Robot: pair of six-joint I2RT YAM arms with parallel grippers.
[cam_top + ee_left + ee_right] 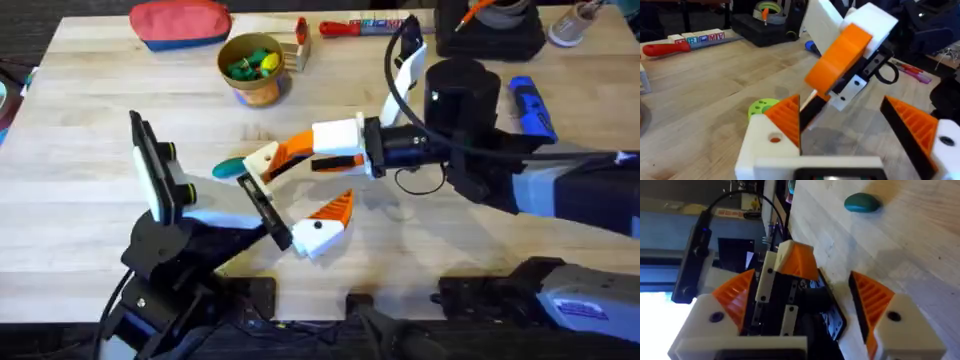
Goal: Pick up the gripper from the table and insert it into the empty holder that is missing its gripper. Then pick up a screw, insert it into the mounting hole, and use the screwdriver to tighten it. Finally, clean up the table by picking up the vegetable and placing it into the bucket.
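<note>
Standing by the bench [90, 120]: both arms met at its middle.
Left pincer [305, 215]: released, fingers spread, one white block with an orange finger low on the bench, the other against the right arm's fingers.
Right pincer [300, 155]: released, its orange fingers straddled the left arm's black rail and white block [785, 260].
Vegetable [228, 168]: teal oval lay on the bench just beside the two pincers; also in the right wrist view [862, 202].
Bucket [254, 68]: stood near the far edge, green and yellow pieces inside, beside a red pouch [182, 22].
Screwdriver [530, 105]: blue, lay at the right side, well apart from the bucket.
Green disc [761, 106]: lay flat behind the left pincer's finger.
</note>
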